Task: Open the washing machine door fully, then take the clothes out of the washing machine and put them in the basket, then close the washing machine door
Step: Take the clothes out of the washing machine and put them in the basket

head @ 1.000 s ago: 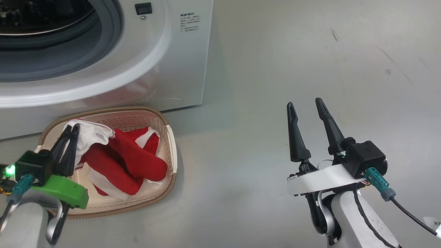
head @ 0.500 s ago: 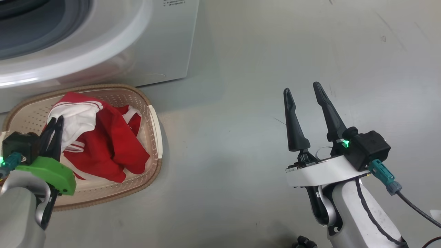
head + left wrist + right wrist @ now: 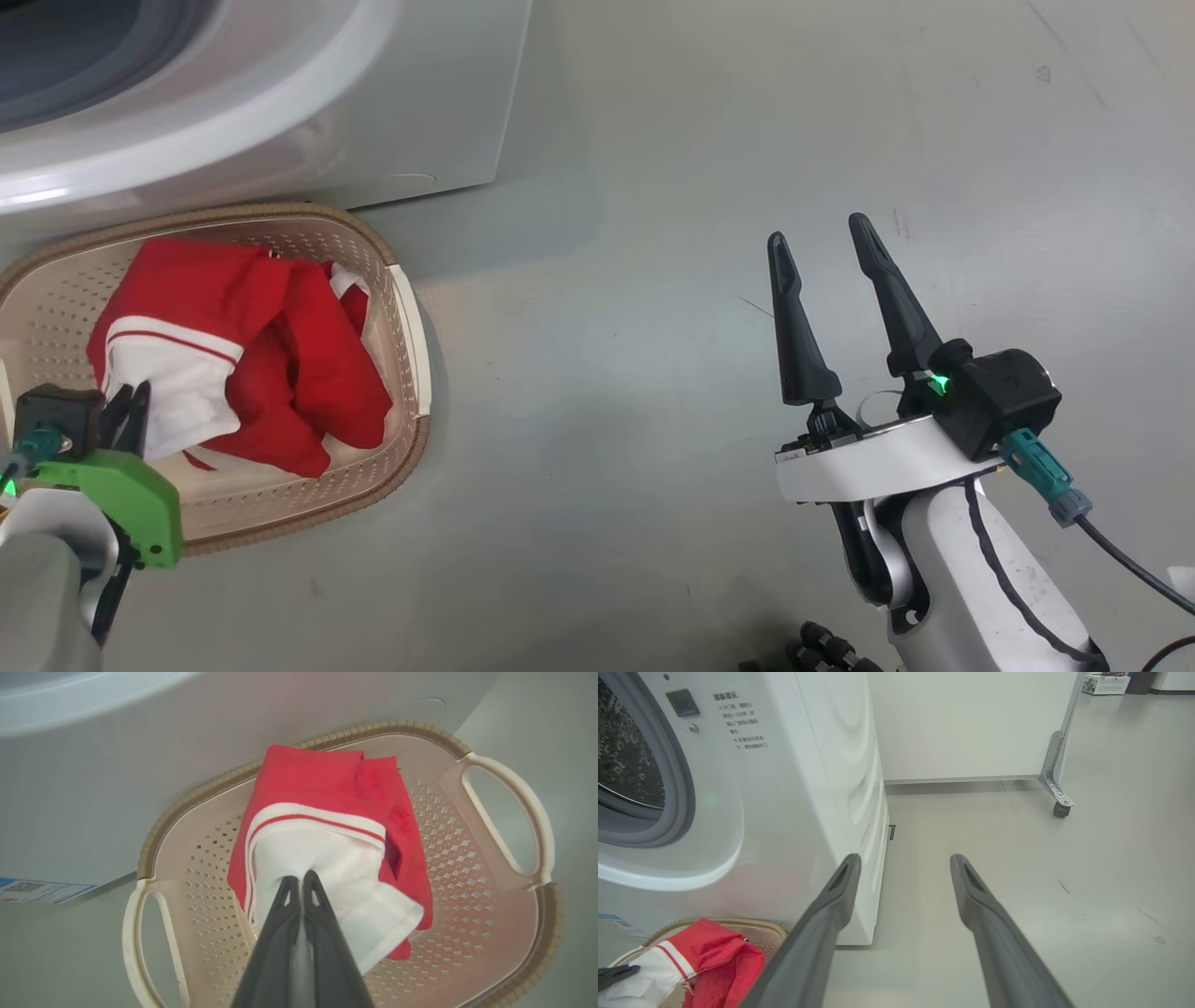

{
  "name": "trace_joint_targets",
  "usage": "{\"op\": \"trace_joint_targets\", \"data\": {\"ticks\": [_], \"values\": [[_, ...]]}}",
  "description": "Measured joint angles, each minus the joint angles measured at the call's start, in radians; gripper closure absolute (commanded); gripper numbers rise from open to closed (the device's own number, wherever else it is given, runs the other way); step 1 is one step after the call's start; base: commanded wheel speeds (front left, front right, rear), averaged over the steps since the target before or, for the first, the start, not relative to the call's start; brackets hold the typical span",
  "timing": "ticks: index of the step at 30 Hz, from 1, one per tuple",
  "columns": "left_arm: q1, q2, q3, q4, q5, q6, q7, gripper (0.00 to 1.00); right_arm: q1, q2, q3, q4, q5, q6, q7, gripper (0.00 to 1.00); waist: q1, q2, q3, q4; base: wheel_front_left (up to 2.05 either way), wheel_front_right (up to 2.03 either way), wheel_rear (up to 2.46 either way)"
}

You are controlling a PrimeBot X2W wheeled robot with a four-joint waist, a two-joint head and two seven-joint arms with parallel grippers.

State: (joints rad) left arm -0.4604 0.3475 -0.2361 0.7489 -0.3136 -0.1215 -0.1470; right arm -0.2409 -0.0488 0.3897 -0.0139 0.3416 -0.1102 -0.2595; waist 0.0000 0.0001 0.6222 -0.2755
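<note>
Left pincer (image 3: 299, 876): fingers pressed together, pinching the white panel of the clothes (image 3: 327, 788). Compared with a second ago, the garment has been lowered and now lies bunched inside the basket (image 3: 509, 777), in front of the washing machine (image 3: 420, 93). Some of the apparent shift is camera motion. Release is judged to be next, then closing the machine. Right pincer (image 3: 817, 238): spread, empty, over the floor.

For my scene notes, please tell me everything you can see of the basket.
The basket is rounded, cream perforated plastic, with a brown woven-look rim and two loop handles. It stands upright on the grey floor before the washing machine. Red and white clothes are inside, pinched by the left gripper's shut fingers.
</note>
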Motion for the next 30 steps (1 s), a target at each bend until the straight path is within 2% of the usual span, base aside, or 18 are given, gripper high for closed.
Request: {"op": "trace_joint_targets", "data": {"ticks": [6,13,14,15,16,30], "values": [[-0.018,0.002,-0.004,0.053,0.003,0.0,0.004,1.0,-0.008,0.0,0.0,0.0,-0.002,-0.006,0.0,0.0,0.0,0.0,0.001,0.005,0.0,0.0,0.0],[-0.049,-0.021,-0.014,0.115,-0.001,0.0,0.007,1.0,-0.018,0.0,0.007,0.005,-0.012,-0.006,0.0,0.0,0.0,0.0,-0.003,0.012,0.0,0.0,0.0],[-0.053,-0.023,-0.018,0.123,-0.002,0.0,0.011,0.87,-0.02,0.0,0.009,0.013,-0.031,-0.006,0.0,0.0,0.0,0.0,-0.004,0.013,0.0,0.0,0.0],[-0.06,-0.028,-0.022,0.133,-0.002,0.0,0.015,0.58,-0.024,0.0,0.01,0.02,-0.057,-0.006,0.0,0.0,0.0,0.0,-0.006,0.016,0.0,0.0,0.0],[-0.066,-0.036,-0.026,0.142,-0.002,0.0,0.015,0.0,-0.028,0.0,0.008,0.018,-0.06,-0.006,0.0,0.0,0.0,0.0,-0.007,0.019,0.0,0.0,0.0],[-0.109,-0.118,-0.082,0.184,-0.023,-0.007,-0.041,0.0,-0.047,-0.001,-0.022,0.034,-0.072,-0.007,0.0,0.0,0.0,0.0,-0.049,0.086,0.0,0.0,0.0]]}}
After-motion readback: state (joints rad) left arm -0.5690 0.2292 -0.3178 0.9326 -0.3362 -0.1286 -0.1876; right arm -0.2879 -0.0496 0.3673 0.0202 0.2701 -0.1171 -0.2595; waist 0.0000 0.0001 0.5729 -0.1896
